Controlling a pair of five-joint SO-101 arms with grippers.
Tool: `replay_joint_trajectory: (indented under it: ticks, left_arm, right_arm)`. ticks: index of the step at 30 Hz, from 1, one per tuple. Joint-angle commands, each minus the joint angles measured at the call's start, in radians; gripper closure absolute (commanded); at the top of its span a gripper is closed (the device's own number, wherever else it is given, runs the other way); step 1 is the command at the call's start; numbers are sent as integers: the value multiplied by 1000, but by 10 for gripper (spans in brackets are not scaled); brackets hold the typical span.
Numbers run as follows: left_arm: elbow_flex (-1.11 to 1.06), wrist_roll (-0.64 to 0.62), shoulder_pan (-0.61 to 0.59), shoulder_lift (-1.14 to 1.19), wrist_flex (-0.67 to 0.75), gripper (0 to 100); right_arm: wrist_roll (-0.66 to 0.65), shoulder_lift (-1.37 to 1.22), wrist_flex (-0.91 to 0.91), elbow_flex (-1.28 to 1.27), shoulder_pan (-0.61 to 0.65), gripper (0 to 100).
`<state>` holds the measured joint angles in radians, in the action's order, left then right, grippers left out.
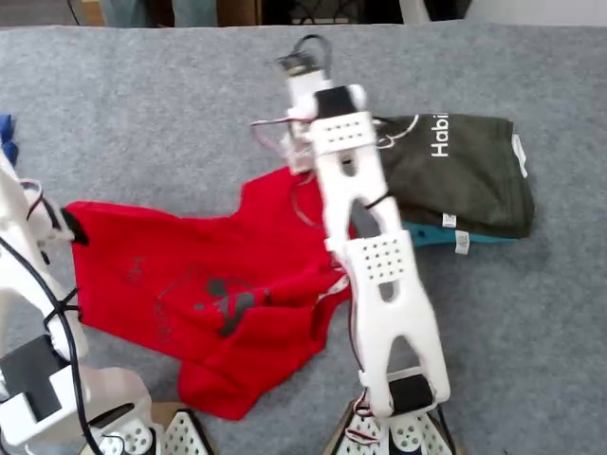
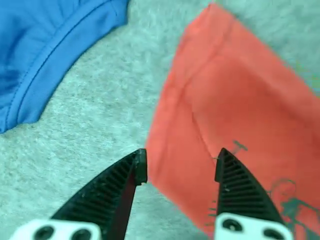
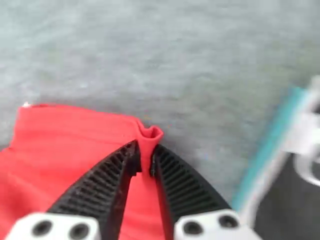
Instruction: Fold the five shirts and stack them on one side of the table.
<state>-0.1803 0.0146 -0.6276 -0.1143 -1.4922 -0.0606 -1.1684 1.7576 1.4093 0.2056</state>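
Shirt position: the red shirt (image 1: 190, 275) lies spread and creased, print side up, on the grey table (image 1: 142, 95), left of centre.

Right gripper (image 3: 145, 150): jaws nearly together, pinching a small raised pleat of red fabric at the shirt's far edge. In the high view the right arm (image 1: 379, 275) reaches from the near table edge across the right part of the shirt to that edge, just beside the folded stack.

Left gripper (image 2: 182, 162): jaws wide apart and holding nothing, above the shirt's left edge. One finger is over bare table, the other over red fabric. Contact with the cloth cannot be determined.

Stack: a folded dark green shirt (image 1: 465, 171) rests on a folded teal shirt (image 1: 436, 235) at the right side of the table.

Blue shirt (image 2: 45, 45): lies at the table's left edge, near the red shirt but apart from it.
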Motion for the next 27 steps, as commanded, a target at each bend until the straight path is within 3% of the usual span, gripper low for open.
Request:
replay_joint_trajectory:
  ticks: [1,5,15,23,27]
  left_arm:
    - [120,-147,53,-3,-25,760]
    - [203,-342,88,12,-5,760]
    - [572,-554,159,473,-21,761]
    - [1021,-704,159,779,-244,761]
    - [1127,-712,148,872,-269,763]
  right_arm:
    - [8,64,-12,70,-77,983]
    - [15,51,-57,70,-58,983]
    - [15,-159,-184,79,68,982]
    - [14,-174,-190,81,72,983]
    - [14,-176,-195,81,74,983]
